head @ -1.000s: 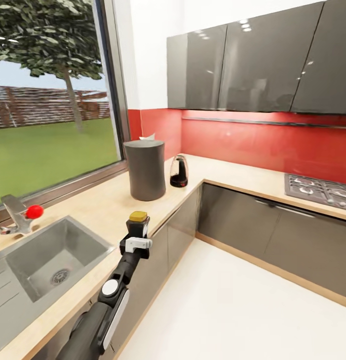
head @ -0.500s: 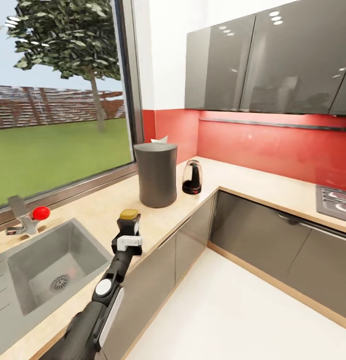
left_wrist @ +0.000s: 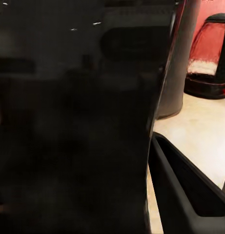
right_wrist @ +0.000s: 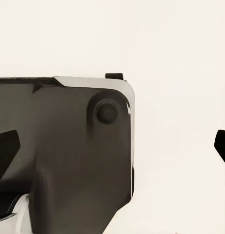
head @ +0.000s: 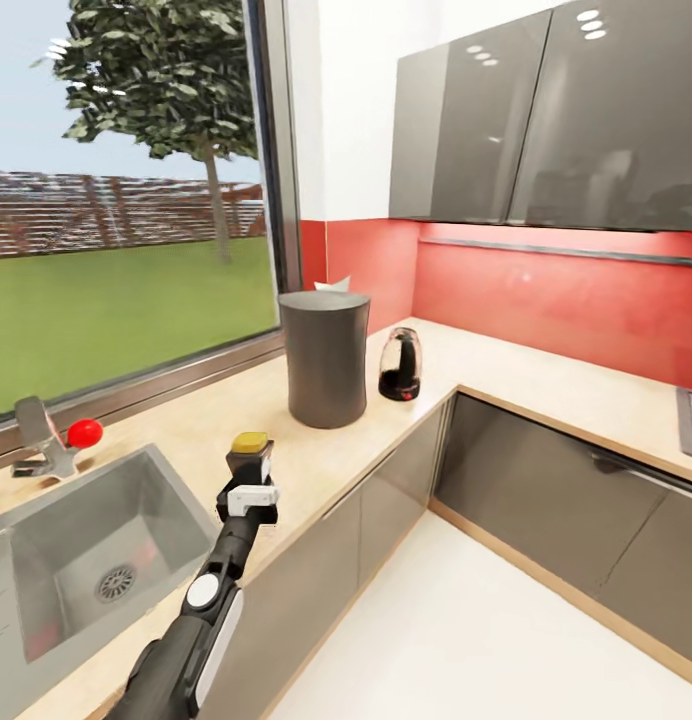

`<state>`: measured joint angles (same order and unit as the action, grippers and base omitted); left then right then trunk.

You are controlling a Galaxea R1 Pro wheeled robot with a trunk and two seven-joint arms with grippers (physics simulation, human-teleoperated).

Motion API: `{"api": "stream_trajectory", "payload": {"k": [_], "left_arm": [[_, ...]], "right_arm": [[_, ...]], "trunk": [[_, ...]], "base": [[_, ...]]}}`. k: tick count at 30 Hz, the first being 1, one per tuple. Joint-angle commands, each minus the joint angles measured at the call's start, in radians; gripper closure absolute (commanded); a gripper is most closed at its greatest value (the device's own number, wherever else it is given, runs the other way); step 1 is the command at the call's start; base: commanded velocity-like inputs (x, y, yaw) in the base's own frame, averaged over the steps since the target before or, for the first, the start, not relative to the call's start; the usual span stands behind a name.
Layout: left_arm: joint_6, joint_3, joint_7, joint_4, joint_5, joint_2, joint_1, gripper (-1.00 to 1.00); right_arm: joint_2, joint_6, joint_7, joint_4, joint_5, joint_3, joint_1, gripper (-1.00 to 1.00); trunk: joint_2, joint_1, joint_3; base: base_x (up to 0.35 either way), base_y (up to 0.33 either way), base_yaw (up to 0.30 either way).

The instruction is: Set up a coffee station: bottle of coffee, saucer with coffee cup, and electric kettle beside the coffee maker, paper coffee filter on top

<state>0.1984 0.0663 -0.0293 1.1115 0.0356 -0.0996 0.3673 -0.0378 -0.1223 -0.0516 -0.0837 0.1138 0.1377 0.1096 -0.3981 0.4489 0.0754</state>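
Left gripper [head: 249, 462] clamped on yellow-capped coffee bottle [head: 250, 442] above countertop [head: 286, 455], near coffee maker [head: 326, 358] and kettle [head: 399, 364]; right gripper's state unclear.

My left arm reaches toward twelve o'clock, its left gripper [head: 250, 462] clamped on a yellow-capped bottle of coffee [head: 250, 443].

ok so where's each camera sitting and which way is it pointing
Head view: from the robot's head, facing forward and down over the counter, sink, coffee maker and kettle; the left arm carries the coffee bottle.
Left wrist view: near the left gripper, looking past the dark bottle toward the coffee maker and kettle.
Right wrist view: on the right arm, facing pale floor; dark robot body shows.
Head and left wrist views share the coffee maker, kettle and bottle.
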Motion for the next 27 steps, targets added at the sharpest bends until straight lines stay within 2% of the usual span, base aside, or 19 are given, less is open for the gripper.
{"api": "stream_trajectory", "payload": {"k": [1,15,25,27], "left_arm": [[0.003,0.0,-0.001,0.0,0.006,0.0,0.001,1.0],[0.011,0.0,-0.001,-0.001,0.006,0.0,0.001,1.0],[0.022,-0.002,-0.002,-0.001,0.007,0.001,-0.001,1.0],[0.026,-0.014,-0.004,-0.001,0.006,0.002,-0.001,1.0]], "right_arm": [[0.0,-0.003,-0.004,0.001,0.01,0.009,0.001,-1.0],[0.0,-0.003,-0.004,0.001,0.01,0.01,0.001,-1.0],[0.001,-0.003,-0.004,0.002,0.01,0.01,0.001,-1.0],[0.001,-0.003,-0.004,0.002,0.01,0.01,0.001,-1.0]], "trunk": [[-0.002,0.001,0.002],[-0.002,0.001,0.002],[-0.002,0.001,0.002],[-0.002,0.001,0.002]], "base": [[0.316,-0.023,0.0],[0.254,-0.161,0.017],[0.145,-0.2,0.248],[0.029,-0.06,0.276]]}}
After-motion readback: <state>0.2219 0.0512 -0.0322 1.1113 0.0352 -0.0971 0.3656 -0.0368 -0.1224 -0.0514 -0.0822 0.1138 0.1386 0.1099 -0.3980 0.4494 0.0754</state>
